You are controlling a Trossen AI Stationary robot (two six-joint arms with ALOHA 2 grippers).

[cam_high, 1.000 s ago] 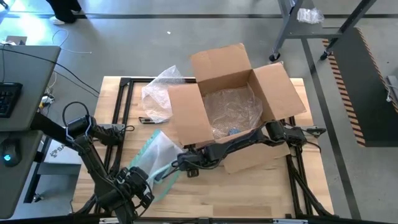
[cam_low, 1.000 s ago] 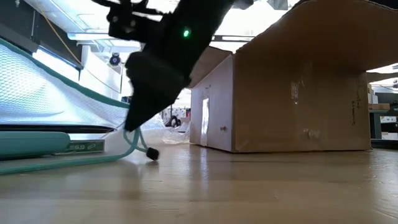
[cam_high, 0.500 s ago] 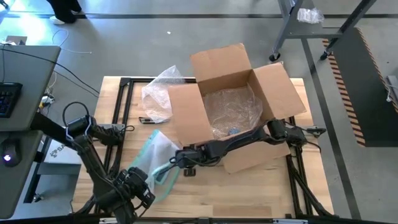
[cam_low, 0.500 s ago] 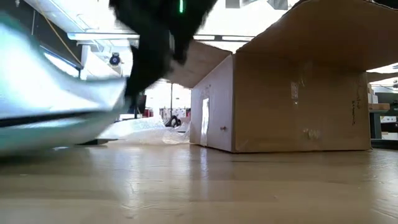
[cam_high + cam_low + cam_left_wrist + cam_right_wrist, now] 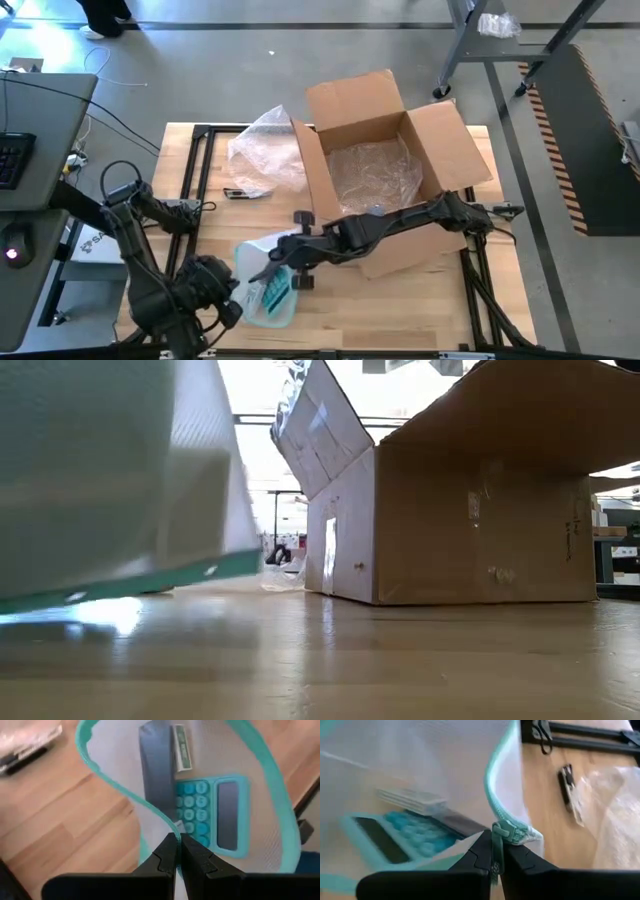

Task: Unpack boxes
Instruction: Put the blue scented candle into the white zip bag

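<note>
Right gripper (image 5: 496, 851): jaws closed on the zipper pull (image 5: 507, 831) of the pouch (image 5: 420, 775), at the teal edge. Left gripper (image 5: 178, 851): jaws closed on the pouch's rim on the other side. In the high view the pouch (image 5: 268, 278) hangs between the two, lifted off the table (image 5: 420, 310) toward its front edge, left of centre. Left gripper (image 5: 222, 300) sits just beside it on the near-left, right gripper (image 5: 285, 255) on its far-right.

Box (image 5: 385, 165): open, flaps out, on the table's back-right part, apart from the pouch. Bubble wrap still lies inside it.

Risks, as judged:
- The pull is a small tab. A sideways tug could slip it from the jaws, or drag the whole pouch rather than run the zipper.
- The left hold is on thin film at the rim. If that gives, the pouch swings and the calculator (image 5: 212, 812) drops.
- The right arm reaches across the box's front flap. A wide sweep might shove the box.

Views compared:
- Wrist views show the contents: a teal calculator, a dark flat item and a small pale strip, possibly a label.
- High view shows the box's place and a loose plastic sheet (image 5: 262, 150) by the table's back-left.
- Low view gives the pouch's teal edge (image 5: 130, 585) clear of the table, with a gap under it, plus the box wall (image 5: 470, 520). No gripper is visible there.
</note>
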